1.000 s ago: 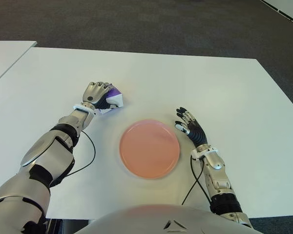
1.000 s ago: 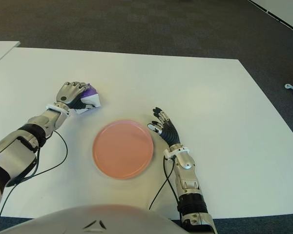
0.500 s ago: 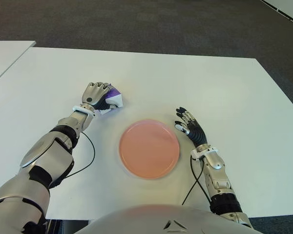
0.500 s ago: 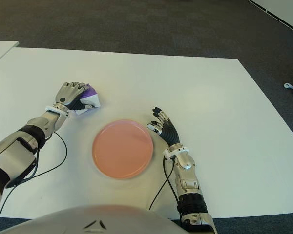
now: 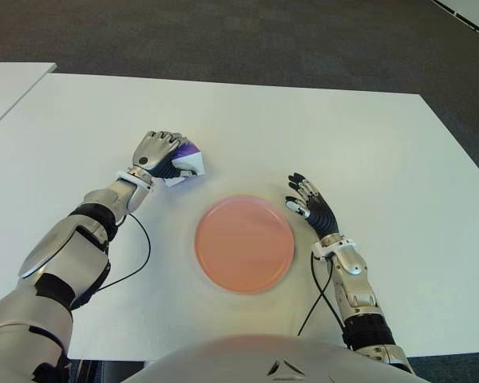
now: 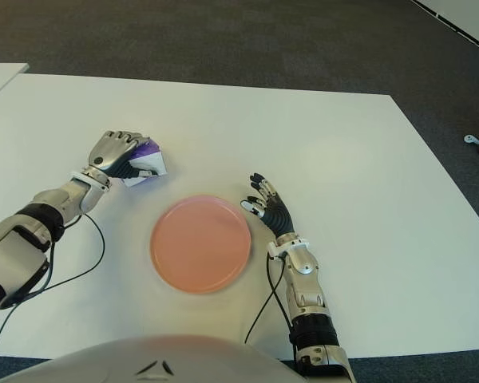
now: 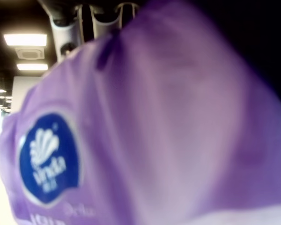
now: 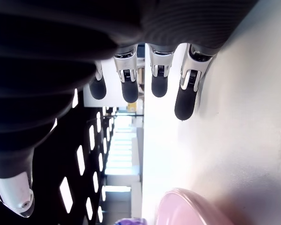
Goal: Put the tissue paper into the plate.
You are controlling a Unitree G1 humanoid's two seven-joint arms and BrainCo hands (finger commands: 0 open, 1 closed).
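Left hand [image 5: 156, 152], upper left of the plate [image 5: 244, 243], clamps the tissue pack [image 5: 185, 161] for lifting; right hand [image 5: 310, 207] stays spread, empty.

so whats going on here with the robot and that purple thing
The left robot hand is closed around a purple and white pack of tissue paper left of the middle of the white table. The pink plate sits empty near the middle, closer to the robot. The right robot hand shows just right of the plate with fingers spread, holding nothing. The tissue has not reached the plate yet.
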